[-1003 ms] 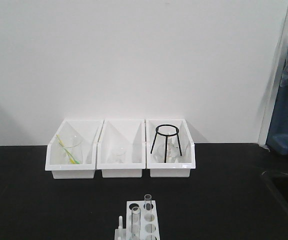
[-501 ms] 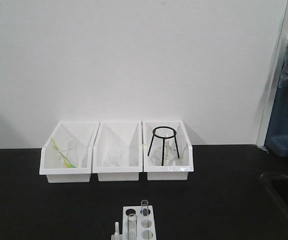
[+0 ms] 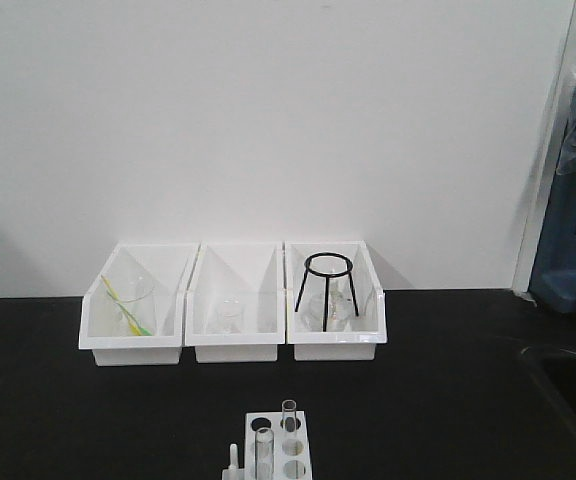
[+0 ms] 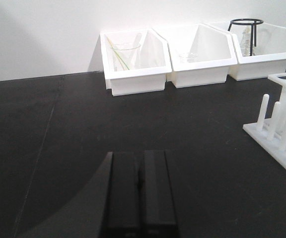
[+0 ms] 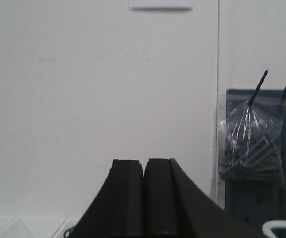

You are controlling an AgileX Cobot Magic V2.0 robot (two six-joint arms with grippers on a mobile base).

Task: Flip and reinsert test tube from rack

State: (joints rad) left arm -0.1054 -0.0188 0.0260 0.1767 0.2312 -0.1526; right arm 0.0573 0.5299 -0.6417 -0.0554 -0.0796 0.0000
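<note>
The white rack (image 3: 293, 447) stands at the bottom edge of the front view, on the black table. Two clear test tubes stand upright in it: one at the back (image 3: 289, 414) and one nearer (image 3: 264, 447). In the left wrist view the rack (image 4: 282, 130) shows at the right edge with its thin white pegs (image 4: 263, 112); the tubes are out of that view. My left gripper (image 4: 139, 154) hangs low over bare table, well left of the rack, shut on nothing. My right gripper (image 5: 144, 161) is shut, empty and faces the white wall. Neither gripper shows in the front view.
Three white open bins stand in a row against the wall: the left bin (image 3: 128, 345) holds a beaker with a green-yellow stick, the middle bin (image 3: 234, 346) small glassware, the right bin (image 3: 336, 346) a black tripod stand (image 3: 326, 288). A blue pegboard (image 5: 262, 198) with a bagged item is at right.
Since one second ago the bins and rack have shifted slightly left and down in the front view. Nothing differs there over the last half second, but my right gripper has risen.
</note>
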